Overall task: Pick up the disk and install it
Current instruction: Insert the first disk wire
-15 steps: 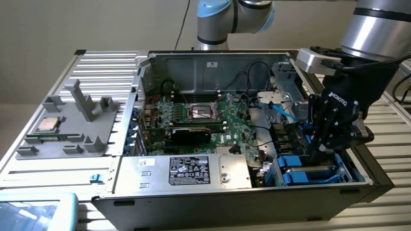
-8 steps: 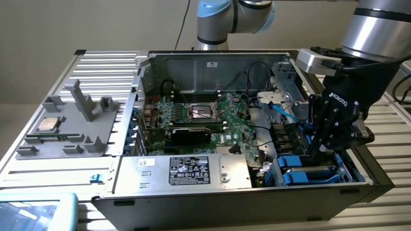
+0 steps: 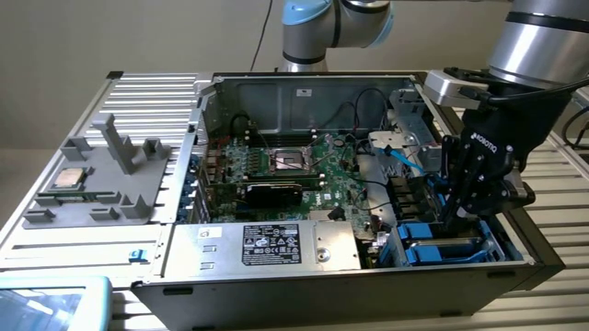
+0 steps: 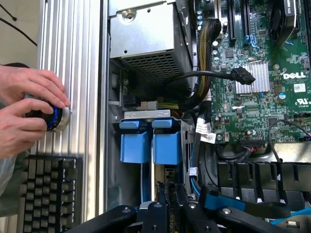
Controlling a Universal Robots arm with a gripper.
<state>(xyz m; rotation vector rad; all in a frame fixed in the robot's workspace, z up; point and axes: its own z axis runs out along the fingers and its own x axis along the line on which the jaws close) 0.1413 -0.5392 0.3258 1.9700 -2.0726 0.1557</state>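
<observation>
Nearest, the tool sits low in the drive bay of the computer case; whether it grips anything cannot be told. The blue-railed disk stands in that bay just ahead, in line with it.

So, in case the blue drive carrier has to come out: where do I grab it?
Probably by its blue tabs, pinched together, coming from the open side of the case: they stand proud while the rest sits sunk inside.
</observation>
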